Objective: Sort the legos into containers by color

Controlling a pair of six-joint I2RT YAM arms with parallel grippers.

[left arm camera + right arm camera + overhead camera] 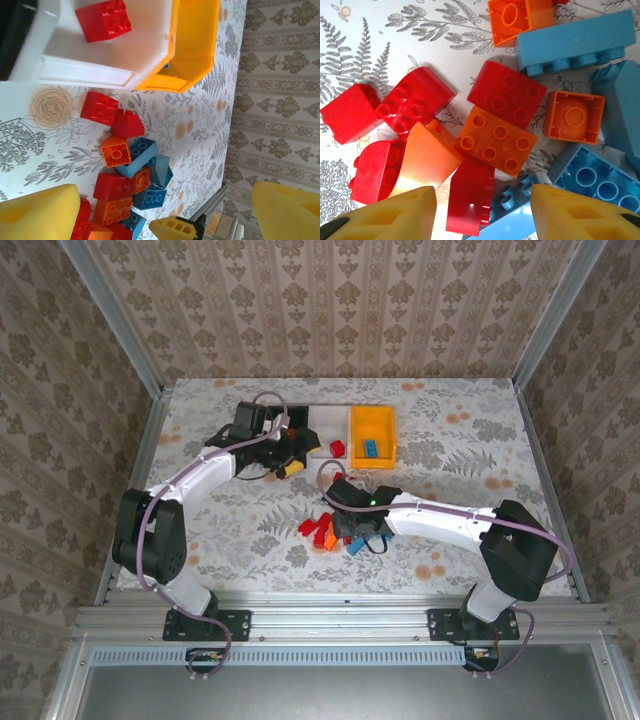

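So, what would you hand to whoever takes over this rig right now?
Left gripper: open, empty, beside the white bin.
Right gripper: open, low over the pile, a loose red brick between its fingers, not yet gripped.
Done: one sorted red brick in the white bin, one blue brick in the yellow-orange bin. Black bin: contents hidden.
Left: the pile's red, orange and blue bricks.

Glossy, smooth plastic legos [495,142] on a matt patterned table [360,45].
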